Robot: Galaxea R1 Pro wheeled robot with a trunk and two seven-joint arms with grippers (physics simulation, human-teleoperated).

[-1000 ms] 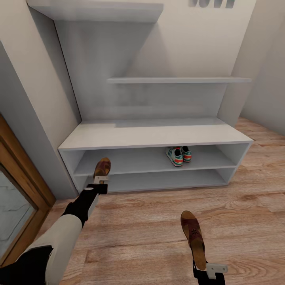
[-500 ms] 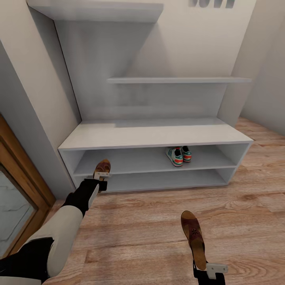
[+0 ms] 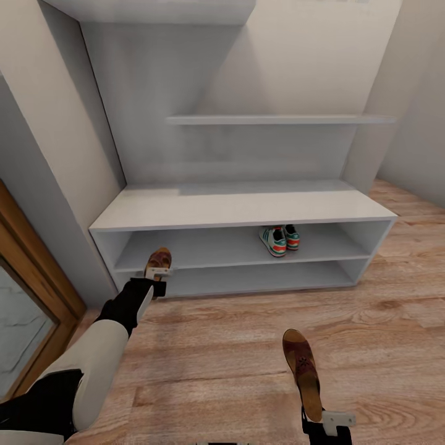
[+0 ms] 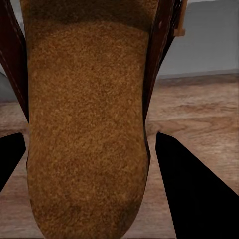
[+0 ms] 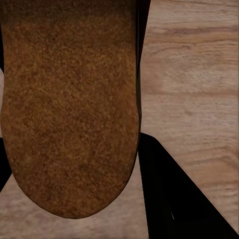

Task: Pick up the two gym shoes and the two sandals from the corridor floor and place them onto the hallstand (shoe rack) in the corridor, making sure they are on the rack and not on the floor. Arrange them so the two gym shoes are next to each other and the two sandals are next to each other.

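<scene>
The two gym shoes (image 3: 279, 239) stand side by side on the upper open shelf of the pale grey hallstand (image 3: 241, 207), right of its middle. My left gripper (image 3: 157, 276) is shut on one brown sandal (image 3: 159, 260), held at the front edge of that shelf's left end; its tan footbed (image 4: 87, 109) is close up in the left wrist view. My right gripper (image 3: 321, 423) is shut on the other sandal (image 3: 301, 371), held above the wood floor (image 3: 235, 346) at the lower right; the right wrist view has its footbed (image 5: 69, 104).
A wooden door frame (image 3: 34, 278) with a glass pane stands at the left. Grey walls close in on both sides of the hallstand. Open floor lies between the rack and me.
The head view has shifted slightly, tilting down. My left gripper with its sandal sits a little lower than a second ago. The right arm has not moved.
</scene>
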